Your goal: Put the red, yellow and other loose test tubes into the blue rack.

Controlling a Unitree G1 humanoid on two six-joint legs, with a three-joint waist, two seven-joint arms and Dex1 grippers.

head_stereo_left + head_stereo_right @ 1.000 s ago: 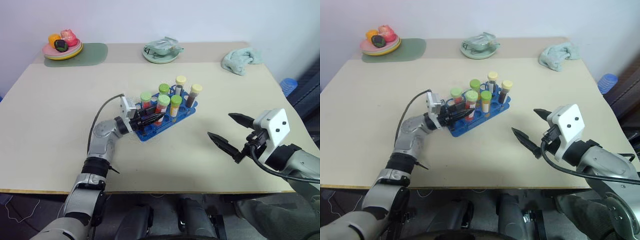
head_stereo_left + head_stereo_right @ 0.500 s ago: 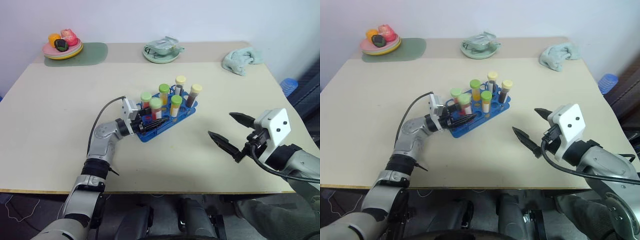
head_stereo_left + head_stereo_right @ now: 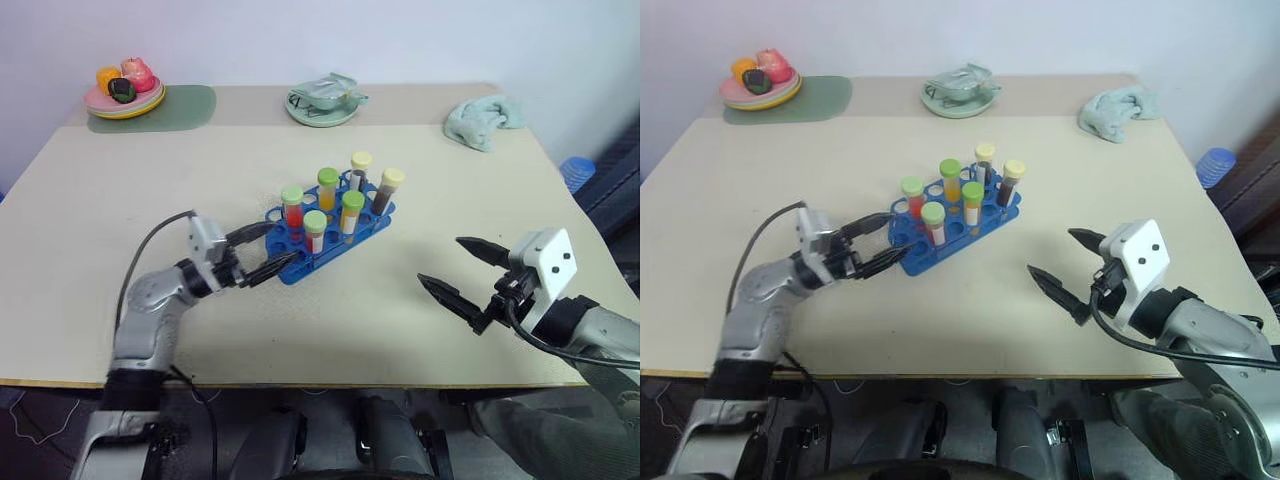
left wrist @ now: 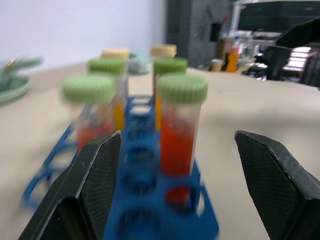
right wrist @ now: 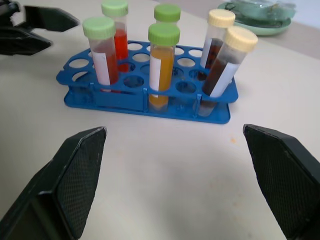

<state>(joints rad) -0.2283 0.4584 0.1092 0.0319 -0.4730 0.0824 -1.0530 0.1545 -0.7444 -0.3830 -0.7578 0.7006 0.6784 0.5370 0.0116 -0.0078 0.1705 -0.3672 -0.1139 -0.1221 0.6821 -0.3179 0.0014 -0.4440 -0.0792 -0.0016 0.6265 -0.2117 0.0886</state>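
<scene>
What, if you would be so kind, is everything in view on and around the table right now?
blue rack: one, bright blue, table centre.
test tubes: six standing in the rack; two red and two orange-yellow with green caps, two dark with cream caps.
plate of fruit: one, pink and yellow, far left corner, on a green mat.
green dish: one, pale green, far middle.
cloth: one, pale green, far right.
table: one, beige.
left gripper: fingers open, beside the rack's near end, holding nothing.
right gripper: fingers open, over the table's right side, holding nothing.
</scene>
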